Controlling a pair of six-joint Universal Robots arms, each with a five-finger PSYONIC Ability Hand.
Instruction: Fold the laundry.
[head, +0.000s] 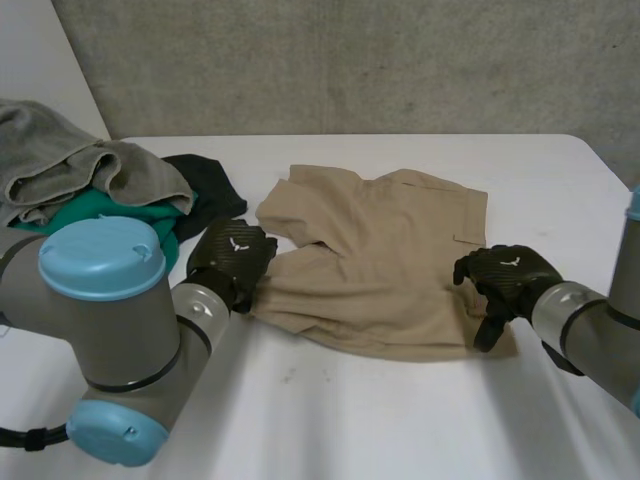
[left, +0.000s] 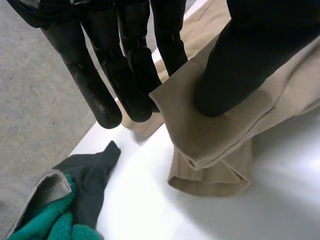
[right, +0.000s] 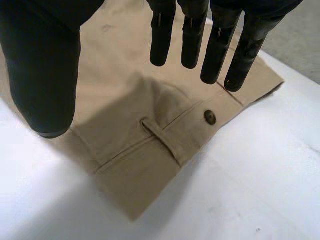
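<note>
Tan shorts (head: 380, 260) lie spread flat in the middle of the white table (head: 350, 420). My left hand (head: 230, 258) is at their left leg hem. In the left wrist view its thumb (left: 240, 65) presses the folded hem (left: 215, 145) against the straight fingers (left: 125, 75) behind it, so the cloth is pinched. My right hand (head: 505, 275) hovers over the near right corner, at the waistband. In the right wrist view its fingers (right: 192, 35) are straight and spread from the thumb (right: 45, 75), above the belt loop and button (right: 210, 117), holding nothing.
A laundry pile sits at the table's far left: a grey towel (head: 70, 165), a green cloth (head: 110, 210) and a dark cloth (head: 205, 185), the last close to my left hand (left: 90, 180). Bare table lies in front of the shorts.
</note>
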